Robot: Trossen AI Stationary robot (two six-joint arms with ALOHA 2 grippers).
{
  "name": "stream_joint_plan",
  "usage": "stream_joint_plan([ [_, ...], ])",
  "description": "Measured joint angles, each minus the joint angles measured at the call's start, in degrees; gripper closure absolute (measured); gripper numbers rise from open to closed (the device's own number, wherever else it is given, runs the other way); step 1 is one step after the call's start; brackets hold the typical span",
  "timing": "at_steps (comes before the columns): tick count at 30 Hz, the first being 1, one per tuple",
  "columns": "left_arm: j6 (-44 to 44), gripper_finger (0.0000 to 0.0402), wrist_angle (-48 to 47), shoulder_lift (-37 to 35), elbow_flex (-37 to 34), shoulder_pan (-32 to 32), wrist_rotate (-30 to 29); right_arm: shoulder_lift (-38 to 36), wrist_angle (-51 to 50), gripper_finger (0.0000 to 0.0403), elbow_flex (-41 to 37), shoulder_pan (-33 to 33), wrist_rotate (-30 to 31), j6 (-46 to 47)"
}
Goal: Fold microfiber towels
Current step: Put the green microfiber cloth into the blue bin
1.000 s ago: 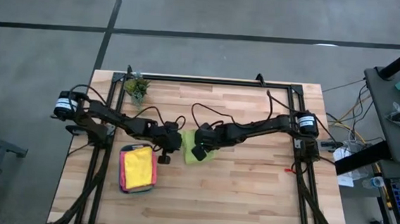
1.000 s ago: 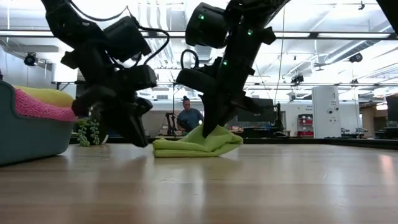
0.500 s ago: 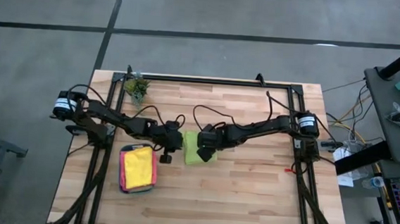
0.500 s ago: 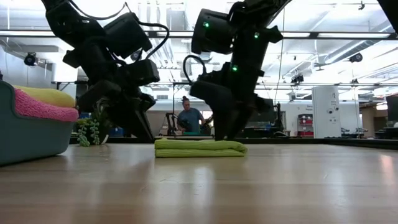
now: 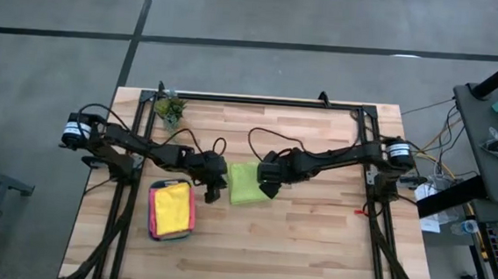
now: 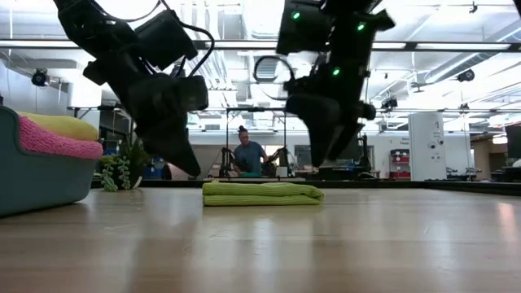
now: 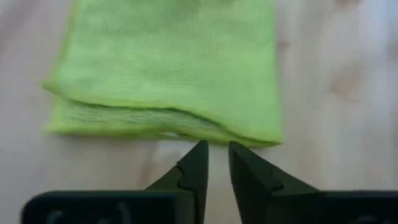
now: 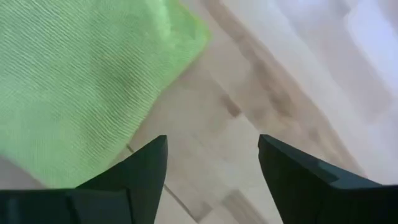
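Lime green towel (image 5: 246, 183), folded flat on the bench (image 5: 312, 241), is flanked by narrow-fingered left gripper (image 5: 213, 191) and wide-fingered right gripper (image 5: 267, 190).

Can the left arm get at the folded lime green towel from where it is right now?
Probably yes. The left gripper hovers just off the lime green towel, fingers nearly together, aimed at its folded edge with only bare table between. The right gripper, open, sits at the towel's other side.
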Motion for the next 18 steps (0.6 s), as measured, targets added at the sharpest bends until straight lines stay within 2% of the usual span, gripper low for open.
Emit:
stream_joint_plan([
  [4, -10.8, 0.0309, 0.4, -0.3, -0.2, -0.1, 1.8, -5.4, 3.0, 0.0158, -4.3, 0.7, 0.5, -1.0],
  [6, -16.9, 0.0276, 0.0, -0.2, -0.4, 0.0, 1.8, -8.1, 8.1, 0.0158, -7.7, 0.7, -2.5, -1.4],
  [9, -25.1, 0.0225, 0.1, 0.1, -0.4, 0.1, 1.2, -12.1, 22.3, 0.0158, -14.6, 0.6, -9.3, -2.1],
  [14, -30.3, 0.0162, 0.8, 0.1, -0.4, 0.2, -4.2, -14.8, 43.6, 0.0158, -25.6, -0.1, -15.4, 2.3],
  [18, -32.7, 0.0147, 6.0, 1.1, -0.3, 0.2, -5.2, -14.1, 50.9, 0.0156, -30.4, -2.0, -15.5, 6.2],
])
